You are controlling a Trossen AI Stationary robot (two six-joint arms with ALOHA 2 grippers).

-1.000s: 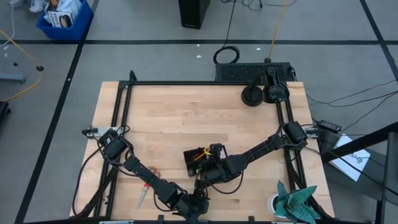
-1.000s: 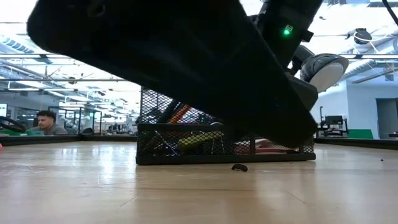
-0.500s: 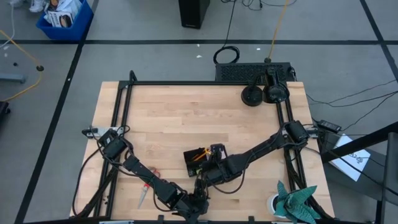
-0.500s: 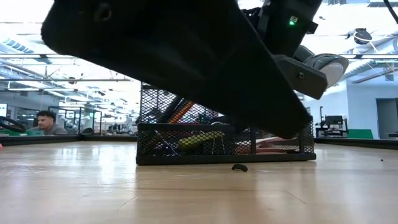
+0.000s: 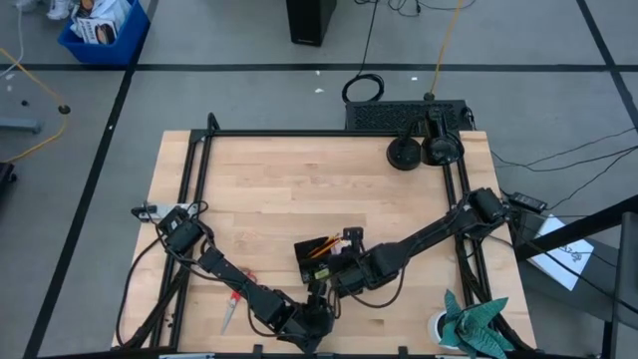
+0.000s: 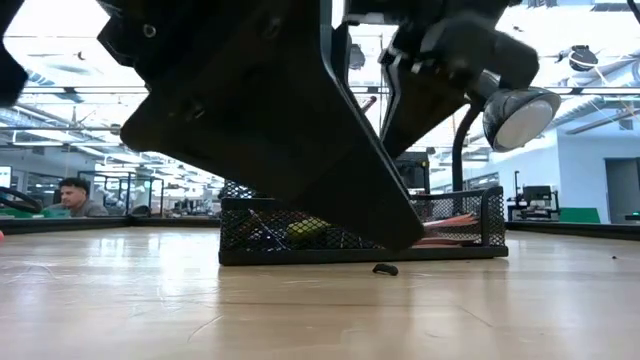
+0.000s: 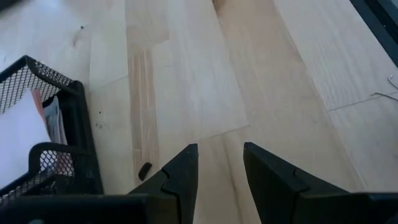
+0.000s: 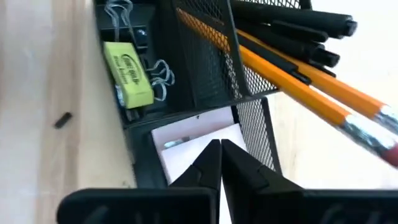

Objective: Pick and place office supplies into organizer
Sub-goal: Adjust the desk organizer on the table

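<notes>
High view — bench (image 5: 299,189) of pale wood in a black frame. The organizer (image 5: 321,256) sits near the front edge, about mid-width, with orange pencils (image 5: 321,248) showing inside. The right end effector (image 5: 344,267) is over its right part. The left end effector (image 5: 317,307) lies just in front of it, near the bench edge. Red-handled scissors (image 5: 236,303) lie on the bench to the left, beside the left arm. Two black discs (image 5: 423,152) stand at the far right corner; a teal potted plant (image 5: 471,321) stands on the bench at the front right.

Low view — mesh organizer (image 6: 360,230) on the bench, largely hidden by dark arm parts. A small black clip (image 6: 385,268) lies on the wood just in front of it.

Left wrist view — left end effector (image 7: 221,171) has its fingers apart with nothing between them, bare wood beneath. The clip (image 7: 144,168) lies beside the organizer's corner (image 7: 56,155).

Right wrist view — right end effector (image 8: 220,155) has its fingers closed together and gripping nothing, above a white pad (image 8: 196,143) in one compartment. A yellow eraser (image 8: 128,71) and wire binder clips (image 8: 155,73) lie in the next compartment; pencils (image 8: 292,81) and black pens (image 8: 292,28) lean out of the taller section.
</notes>
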